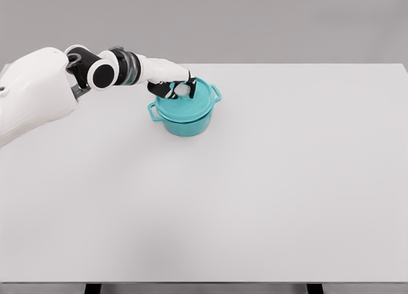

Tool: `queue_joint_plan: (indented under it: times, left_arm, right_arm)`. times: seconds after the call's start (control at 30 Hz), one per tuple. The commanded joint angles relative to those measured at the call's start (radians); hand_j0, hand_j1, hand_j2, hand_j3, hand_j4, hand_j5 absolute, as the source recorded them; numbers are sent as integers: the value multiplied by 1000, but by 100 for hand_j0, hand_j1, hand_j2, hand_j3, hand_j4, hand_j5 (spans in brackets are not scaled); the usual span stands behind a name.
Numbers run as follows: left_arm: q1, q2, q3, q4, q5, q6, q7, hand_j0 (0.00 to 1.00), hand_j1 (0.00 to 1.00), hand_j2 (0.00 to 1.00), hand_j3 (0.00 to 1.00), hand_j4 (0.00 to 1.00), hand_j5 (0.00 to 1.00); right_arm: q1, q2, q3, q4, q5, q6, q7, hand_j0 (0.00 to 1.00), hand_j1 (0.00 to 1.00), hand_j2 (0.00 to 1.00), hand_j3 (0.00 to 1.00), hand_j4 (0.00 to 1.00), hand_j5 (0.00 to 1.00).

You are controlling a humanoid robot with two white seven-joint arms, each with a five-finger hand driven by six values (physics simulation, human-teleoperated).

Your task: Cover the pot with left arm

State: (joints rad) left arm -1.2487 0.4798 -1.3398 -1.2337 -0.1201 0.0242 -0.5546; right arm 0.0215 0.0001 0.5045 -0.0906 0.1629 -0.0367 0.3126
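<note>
Where the white bench point(255, 192) spreads widest, nearly all of it lies bare, a pale flat sheet running to the grey wall behind. Toward its far left part stands the pot point(185, 118), a squat round thing in teal, with a small loop handle on its left side and another at the upper right. Its lid point(197, 99), the same teal, sits on top and looks level on the rim, following the pot's round outline. The left arm point(38, 93) comes in from the left edge, bulky and white at the shoulder, then narrowing through a black and white joint and a grey cuff as it reaches out roughly level over the bench toward the pot. The left hand point(175, 87) rests on the lid's middle, dark fingers point(159, 88) curled downward around something small and white at the top, apparently the knob, so it looks closed on the lid.
</note>
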Motion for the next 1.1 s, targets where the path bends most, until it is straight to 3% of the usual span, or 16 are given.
queue_joint_plan:
  times: [0.0,0.27,1.07]
  left_arm:
    - [0,0,1,0,-4,-1,-1,41,41,41,41,41,41]
    - [0,-3,1,0,-4,-1,-1,53,53,53,53,53,53]
    - [0,-18,1,5,-3,5,5,69,69,69,69,69,69]
  right_arm:
    - [0,0,0,0,0,0,0,100,100,100,100,100,100]
    - [0,0,0,0,0,0,0,100,100,100,100,100,100]
    - [0,0,0,0,0,0,0,100,100,100,100,100,100]
